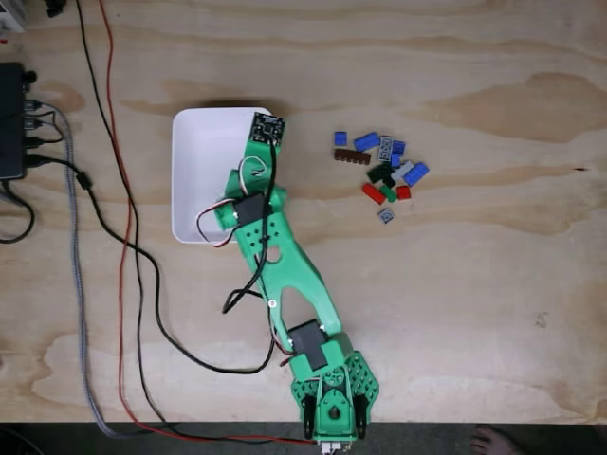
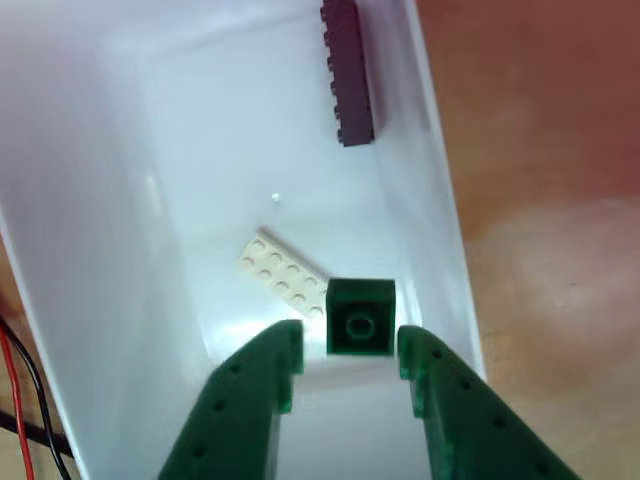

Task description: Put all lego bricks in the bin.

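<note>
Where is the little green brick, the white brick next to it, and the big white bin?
green brick (image 2: 360, 318): other view, its top face.
white brick (image 2: 284, 272): other view, its studded top.
bin (image 1: 194, 171): fixed view, bare floor.

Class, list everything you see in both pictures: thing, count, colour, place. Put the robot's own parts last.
Bin: one, white, left of the bricks in the fixed view.
Bricks in bin: three; dark brown bar, white plate, green brick between the open fingers.
Brick pile: about a dozen; blue, red, green, grey, brown; on the table right of the bin.
Black box: one, left edge.
Cables: several; black, red, grey.
Table: plywood.
Arm: one, green.
Gripper: green, over the bin.
</note>
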Robot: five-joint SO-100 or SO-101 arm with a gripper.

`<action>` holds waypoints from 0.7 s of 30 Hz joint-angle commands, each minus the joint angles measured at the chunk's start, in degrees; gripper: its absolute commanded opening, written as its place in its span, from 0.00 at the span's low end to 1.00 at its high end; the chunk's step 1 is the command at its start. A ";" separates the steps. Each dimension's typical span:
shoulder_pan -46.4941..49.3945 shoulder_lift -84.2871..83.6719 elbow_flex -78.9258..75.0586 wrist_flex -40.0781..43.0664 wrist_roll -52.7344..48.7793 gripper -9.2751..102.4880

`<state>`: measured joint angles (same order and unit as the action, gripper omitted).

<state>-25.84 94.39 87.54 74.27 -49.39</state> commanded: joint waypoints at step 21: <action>31.90 -27.77 -22.85 -2.20 26.81 0.30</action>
<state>6.15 76.55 74.09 69.26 -26.89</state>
